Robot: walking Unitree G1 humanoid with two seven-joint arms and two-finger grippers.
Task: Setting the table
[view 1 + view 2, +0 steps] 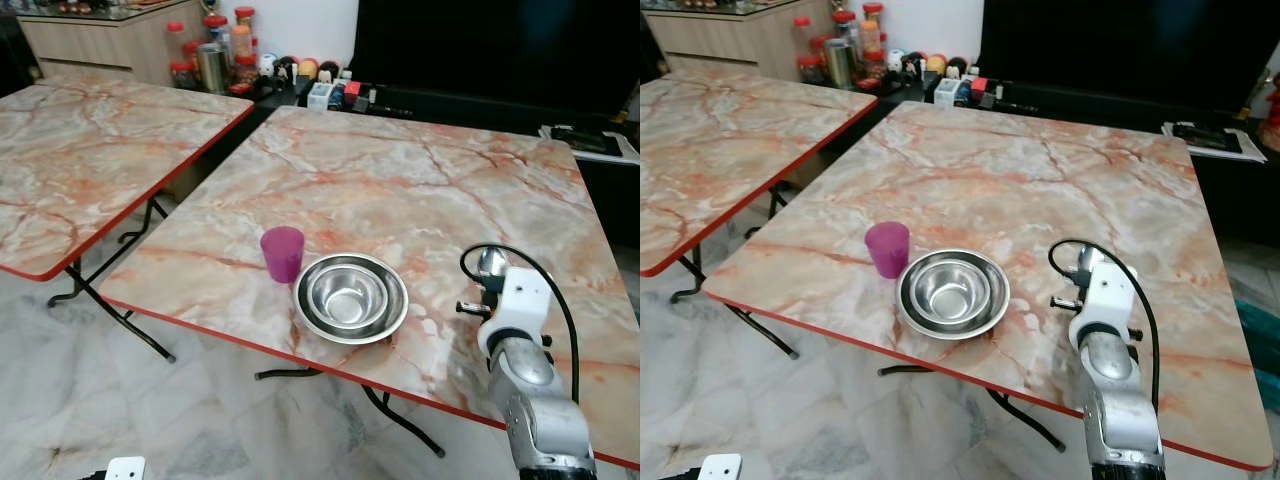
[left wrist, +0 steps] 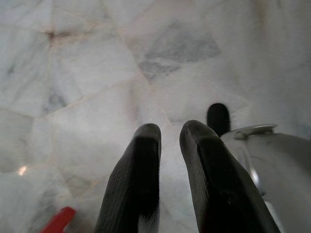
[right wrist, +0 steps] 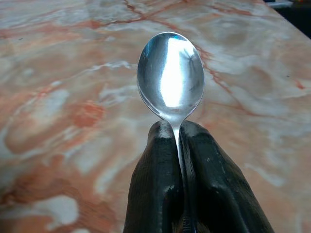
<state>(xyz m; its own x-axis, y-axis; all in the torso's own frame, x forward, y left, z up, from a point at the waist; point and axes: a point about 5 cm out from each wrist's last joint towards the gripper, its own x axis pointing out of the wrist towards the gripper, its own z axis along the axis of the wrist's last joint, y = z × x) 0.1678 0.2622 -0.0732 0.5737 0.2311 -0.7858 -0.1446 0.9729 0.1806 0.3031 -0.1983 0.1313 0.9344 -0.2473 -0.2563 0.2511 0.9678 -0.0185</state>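
Observation:
A steel bowl (image 1: 350, 298) stands near the front edge of the marble-patterned table (image 1: 400, 170). A purple cup (image 1: 283, 253) stands upright right beside the bowl, on its left. My right gripper (image 3: 177, 127) is shut on the handle of a metal spoon (image 3: 170, 73). It holds the spoon (image 1: 491, 262) just above the table, to the right of the bowl, with the spoon's bowl end pointing away from me. My left gripper (image 2: 170, 131) hangs over the marble floor, with its fingers close together and nothing between them.
A second table (image 1: 80, 150) of the same pattern stands to the left, across a narrow gap. Jars and small items (image 1: 215, 55) crowd the back by a dark TV stand (image 1: 480, 50). A white part of my left gripper hangs over the floor at the front left.

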